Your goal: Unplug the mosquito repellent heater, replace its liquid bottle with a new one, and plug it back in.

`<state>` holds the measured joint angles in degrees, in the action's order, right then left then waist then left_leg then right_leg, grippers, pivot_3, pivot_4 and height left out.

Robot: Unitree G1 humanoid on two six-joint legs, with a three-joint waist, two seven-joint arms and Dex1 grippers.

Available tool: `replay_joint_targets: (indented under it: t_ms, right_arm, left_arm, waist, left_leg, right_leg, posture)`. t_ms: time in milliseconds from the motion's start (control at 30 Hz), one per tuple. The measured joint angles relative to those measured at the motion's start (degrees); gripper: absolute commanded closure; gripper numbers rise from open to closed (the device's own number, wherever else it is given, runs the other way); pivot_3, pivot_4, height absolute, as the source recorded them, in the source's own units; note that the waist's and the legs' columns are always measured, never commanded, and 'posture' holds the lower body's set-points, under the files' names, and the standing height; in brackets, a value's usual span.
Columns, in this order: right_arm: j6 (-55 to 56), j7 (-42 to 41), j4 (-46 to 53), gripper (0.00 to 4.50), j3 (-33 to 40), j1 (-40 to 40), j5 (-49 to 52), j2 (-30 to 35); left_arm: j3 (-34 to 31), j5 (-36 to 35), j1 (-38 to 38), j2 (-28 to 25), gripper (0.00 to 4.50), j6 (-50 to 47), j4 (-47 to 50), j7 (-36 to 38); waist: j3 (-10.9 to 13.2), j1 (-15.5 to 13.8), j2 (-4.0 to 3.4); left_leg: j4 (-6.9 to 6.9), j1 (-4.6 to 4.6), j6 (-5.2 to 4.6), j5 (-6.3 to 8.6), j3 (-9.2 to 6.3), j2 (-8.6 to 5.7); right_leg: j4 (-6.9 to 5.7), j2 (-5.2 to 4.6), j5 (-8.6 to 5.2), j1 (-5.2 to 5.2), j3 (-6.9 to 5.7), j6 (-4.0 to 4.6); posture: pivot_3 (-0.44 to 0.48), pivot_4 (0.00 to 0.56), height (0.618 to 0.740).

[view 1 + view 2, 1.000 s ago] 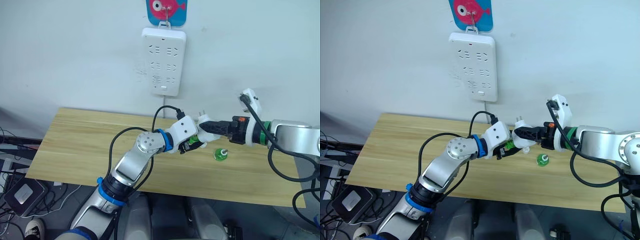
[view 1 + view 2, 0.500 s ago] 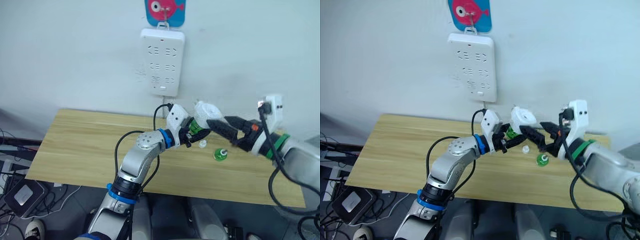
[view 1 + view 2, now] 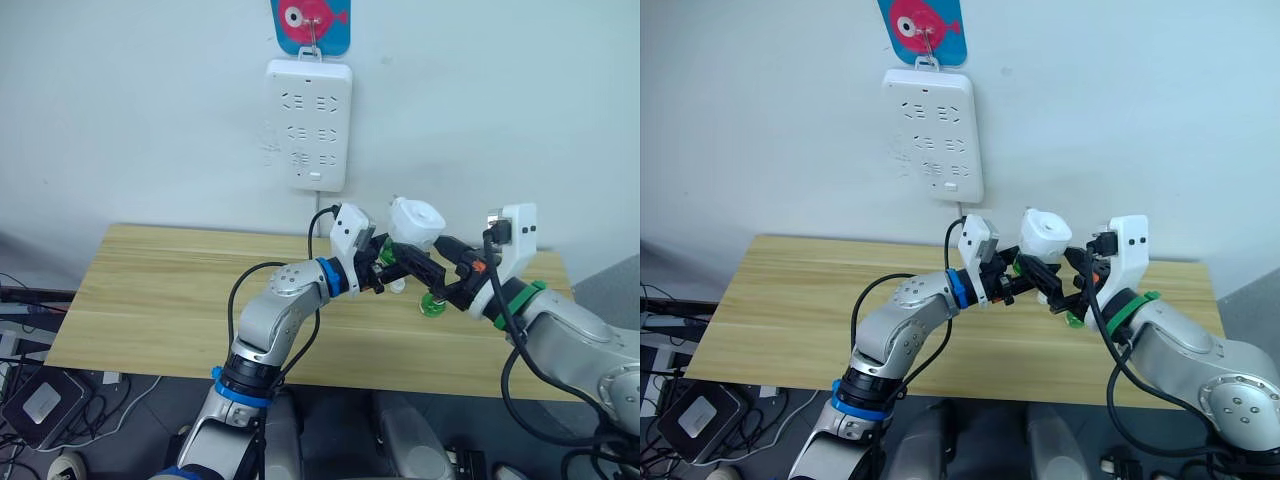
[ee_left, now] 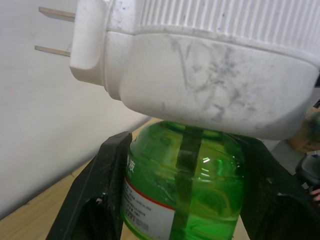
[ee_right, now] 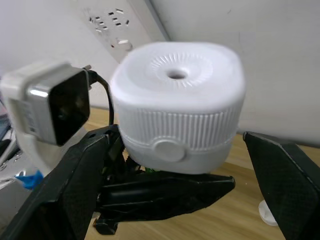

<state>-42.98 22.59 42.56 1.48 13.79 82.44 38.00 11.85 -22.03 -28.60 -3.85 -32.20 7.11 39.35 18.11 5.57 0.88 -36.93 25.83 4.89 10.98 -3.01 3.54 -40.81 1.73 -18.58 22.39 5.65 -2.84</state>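
The small white rounded plastic heater (image 3: 414, 221) sits raised above the light wooden table (image 3: 160, 300), between both arms; a long white power strip (image 3: 308, 124) hangs on the wall behind.

Green bottle (image 4: 185, 190) label cut off by frame edge, print blurred

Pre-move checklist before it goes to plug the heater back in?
1. Left gripper on the green bottle: ok, fingers on both sides.
2. Bottle seated under the mosquito repellent heater: looks ok; how tightly, cannot tell.
3. Right gripper holding the heater: not ok, fingers stand wide, apart from its sides.
4. Prongs straight and free: ok.
5. Power strip sockets free: ok.
6. Second green bottle and white cap on the table, out of the path: ok.
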Motion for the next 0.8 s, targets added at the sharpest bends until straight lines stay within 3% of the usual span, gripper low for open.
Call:
replay_joint_targets:
  t_ms: [367,467,567,733,800]
  right_arm:
    - [0.1,1.9,-2.3,0.00,-0.9,2.4,-4.7,-5.5]
    - [0.0,1.8,-2.3,0.58,-0.9,2.4,-4.7,-5.7]
    - [0.0,1.3,-2.3,1.45,-0.9,2.6,-4.8,-6.3]
    - [0.0,1.3,-2.3,1.44,-0.9,2.6,-5.6,-7.4]
    - [0.0,1.3,-2.4,1.44,-0.9,2.6,-5.9,-8.1]
  left_arm:
    - [0.3,-0.8,2.0,0.1,2.05,-1.9,1.7,-1.5]
    - [0.3,-0.9,2.0,0.1,2.05,-2.3,1.7,-1.6]
    - [0.3,-1.0,2.0,0.3,2.05,-2.5,1.7,-1.9]
    - [0.4,-1.0,2.0,0.2,2.05,-2.5,1.8,-2.3]
    - [0.4,-1.3,2.0,-0.6,1.33,-2.6,2.3,-2.2]
  waist:
    - [0.0,0.0,-0.01]
    - [0.0,0.0,-0.01]
    - [0.0,0.0,-0.01]
    - [0.0,0.0,-0.01]
    - [0.0,0.0,-0.01]
  left_leg:
    - [0.00,0.00,-0.02,0.01,-0.01,0.00]
    - [0.00,-0.01,-0.03,0.01,-0.01,0.00]
    - [0.00,-0.01,-0.04,0.02,-0.01,0.01]
    - [0.01,-0.01,-0.05,0.03,-0.01,0.01]
    - [0.01,-0.01,-0.05,0.03,-0.01,0.01]
  right_leg:
    - [-0.04,0.01,0.08,0.02,0.00,0.15]
    - [-0.05,0.01,0.09,0.02,0.00,0.16]
    - [-0.05,0.01,0.09,0.02,0.00,0.15]
    - [-0.05,0.01,0.09,0.02,0.00,0.15]
    - [-0.05,0.01,0.09,0.02,0.00,0.16]
  posture:
    - [-0.183,0.250,0.740]
    - [-0.183,0.252,0.740]
    - [-0.181,0.255,0.740]
    - [-0.178,0.256,0.740]
    - [-0.178,0.256,0.740]
